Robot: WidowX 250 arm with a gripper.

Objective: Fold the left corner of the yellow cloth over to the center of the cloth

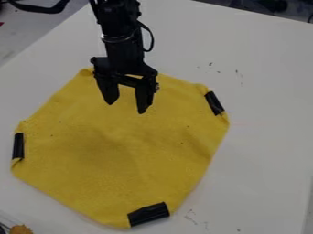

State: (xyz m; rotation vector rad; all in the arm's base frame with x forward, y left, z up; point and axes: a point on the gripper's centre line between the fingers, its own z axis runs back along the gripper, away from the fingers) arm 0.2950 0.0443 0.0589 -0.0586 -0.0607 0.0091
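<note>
The black gripper (126,108) hangs over the upper part of a yellow cloth (116,155), its two fingers apart with nothing between them. The cloth lies spread out on a white table, its corners folded in or cut off to give several sides. Black tape (148,214) crosses its bottom corner, another black strip (18,146) is at the left corner, and a third strip (214,103) is at the upper right. The arm hides part of the cloth's top corner. Whether the fingertips touch the cloth, I cannot tell.
The white table (263,137) extends around the cloth, with small dark marks at the upper right and near the bottom. An orange-brown object (21,229) shows at the bottom left corner. A black cable (38,7) loops at the top left.
</note>
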